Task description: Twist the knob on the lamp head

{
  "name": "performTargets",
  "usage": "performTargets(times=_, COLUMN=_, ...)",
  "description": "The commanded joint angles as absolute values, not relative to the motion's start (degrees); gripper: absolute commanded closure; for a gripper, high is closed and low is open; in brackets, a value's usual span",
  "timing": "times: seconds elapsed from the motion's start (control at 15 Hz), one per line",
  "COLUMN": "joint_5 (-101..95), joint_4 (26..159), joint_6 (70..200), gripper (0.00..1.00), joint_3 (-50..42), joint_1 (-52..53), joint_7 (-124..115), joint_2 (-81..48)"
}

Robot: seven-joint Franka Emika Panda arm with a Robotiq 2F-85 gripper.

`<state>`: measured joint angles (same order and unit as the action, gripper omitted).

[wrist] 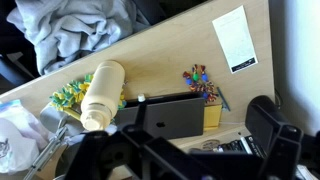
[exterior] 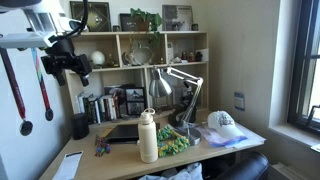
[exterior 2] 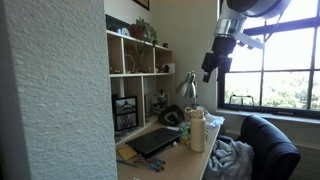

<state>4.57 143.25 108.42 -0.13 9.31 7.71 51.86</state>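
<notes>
A silver desk lamp stands on the wooden desk; its head (exterior: 160, 88) hangs over the desk in front of the shelf, and it also shows in an exterior view (exterior 2: 187, 88). The knob on the head is too small to make out. My gripper (exterior: 66, 63) hangs high in the air, well above the desk and apart from the lamp, as both exterior views show (exterior 2: 212, 63). In the wrist view its dark fingers (wrist: 190, 155) stand wide apart with nothing between them. It looks down on the desk.
On the desk (exterior: 120, 160) stand a cream bottle (exterior: 148, 135), a closed laptop (wrist: 170, 112), a white cap (exterior: 222, 122), colourful items (wrist: 200, 80) and a paper sheet (wrist: 235, 40). A shelf unit (exterior: 140, 60) stands behind. A chair with clothing (exterior 2: 262, 148) is in front.
</notes>
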Motion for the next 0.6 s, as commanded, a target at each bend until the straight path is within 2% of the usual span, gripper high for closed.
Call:
performTargets(times=0.0, joint_5=4.97, joint_4=143.12, joint_6=108.29, gripper=0.0, joint_3=0.26, joint_1=8.73, joint_7=8.06, joint_2=51.8)
performTargets(times=0.33, joint_5=4.18, joint_4=141.99, joint_6=111.41, gripper=0.0, joint_3=-1.08, joint_1=8.54, joint_7=10.16, joint_2=49.64)
performTargets(times=0.53, joint_5=3.39, joint_4=138.24, joint_6=114.52, gripper=0.0, joint_3=-4.85, joint_1=8.73, joint_7=15.42, joint_2=45.14)
